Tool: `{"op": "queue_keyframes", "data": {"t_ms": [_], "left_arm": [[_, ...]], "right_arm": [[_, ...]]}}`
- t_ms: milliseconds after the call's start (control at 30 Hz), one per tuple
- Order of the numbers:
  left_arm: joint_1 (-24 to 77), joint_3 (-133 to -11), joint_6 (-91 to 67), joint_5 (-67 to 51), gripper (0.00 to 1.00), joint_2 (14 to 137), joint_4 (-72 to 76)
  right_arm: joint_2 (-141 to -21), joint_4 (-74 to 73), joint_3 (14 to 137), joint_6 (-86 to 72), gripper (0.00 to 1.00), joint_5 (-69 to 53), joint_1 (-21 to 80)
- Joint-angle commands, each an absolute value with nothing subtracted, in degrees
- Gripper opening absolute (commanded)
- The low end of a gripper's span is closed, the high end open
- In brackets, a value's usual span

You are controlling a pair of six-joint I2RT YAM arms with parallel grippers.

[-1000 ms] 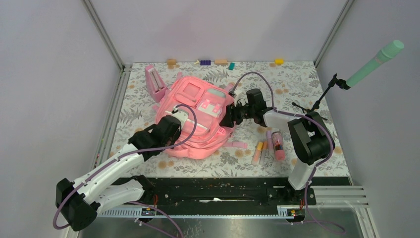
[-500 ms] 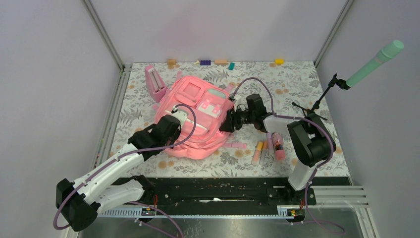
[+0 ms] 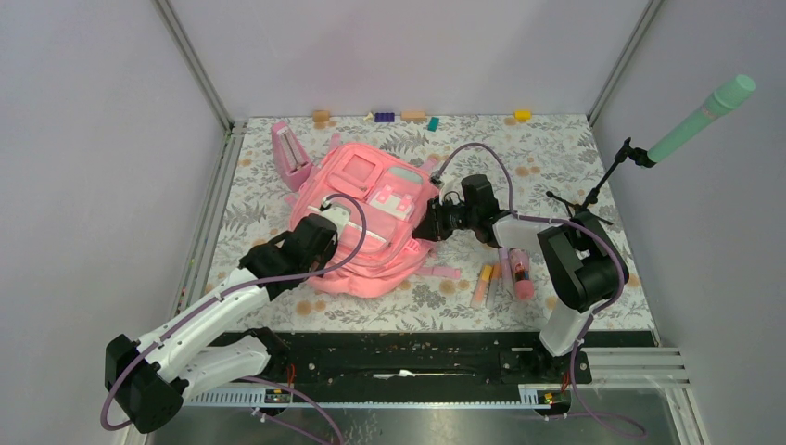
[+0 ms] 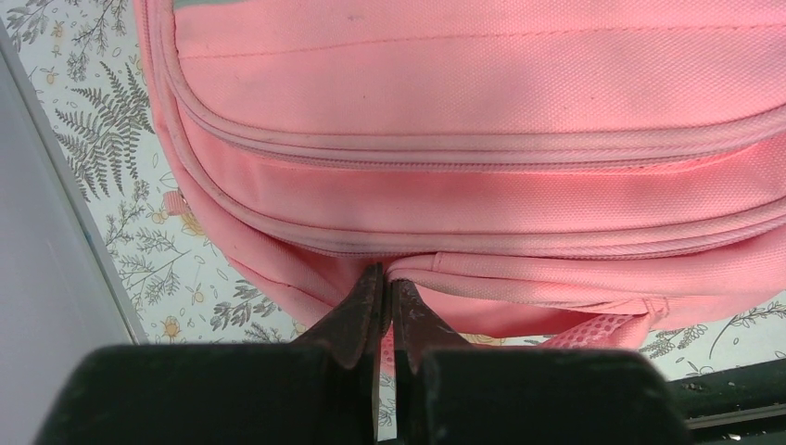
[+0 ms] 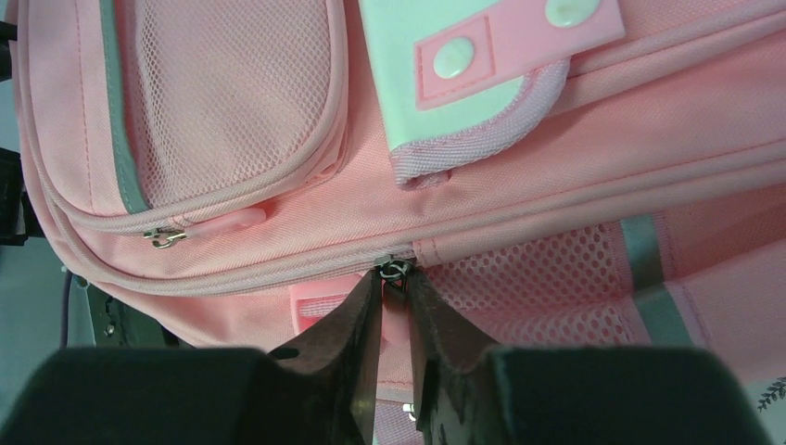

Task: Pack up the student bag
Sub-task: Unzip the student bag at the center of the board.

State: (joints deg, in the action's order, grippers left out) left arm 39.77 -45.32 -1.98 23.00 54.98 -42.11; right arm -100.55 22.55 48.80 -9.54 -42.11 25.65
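Observation:
The student bag [image 3: 361, 213] is a big pink backpack lying flat mid-table. My left gripper [image 3: 324, 227] sits at its near-left edge. In the left wrist view that gripper [image 4: 387, 273] is shut, its tips pinching the bag's [image 4: 463, 93] piped edge seam. From the right, my right gripper [image 3: 429, 225] meets the bag's side. The right wrist view has this gripper [image 5: 395, 275] closed narrowly on the zip pull [image 5: 392, 270] at the end of a long zipper, a pink tab between its fingers, beside a mesh pocket on the bag [image 5: 556, 139].
A small pink triangular stand [image 3: 292, 153] leans behind the bag at the left. Several marker-like tubes [image 3: 505, 269] lie right of the bag. Small coloured blocks [image 3: 385, 117] line the back edge. A mint microphone on a stand [image 3: 700, 120] rises at the right. A metal rail [image 3: 209, 222] borders the left side.
The right gripper's jaws have narrowed onto the zip pull and the wrist has shifted slightly along the bag's side. The left arm and the bag have stayed put.

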Motion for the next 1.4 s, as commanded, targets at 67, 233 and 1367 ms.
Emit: {"op": "queue_keyframes", "data": {"t_ms": [67, 233, 1367], "left_arm": [[39.0, -46.5, -1.8, 29.0, 0.00, 54.2, -36.8], [39.0, -46.5, -1.8, 28.8, 0.00, 54.3, -36.8], [39.0, -48.8, -5.1, 9.7, 0.00, 57.1, -34.5]], "right_arm": [[-99.4, 24.6, 48.2, -10.3, 0.16, -41.5, 26.5], [-96.4, 23.5, 46.6, -9.1, 0.06, -38.6, 26.5], [-84.7, -12.1, 57.0, 9.9, 0.00, -11.8, 38.9]]}}
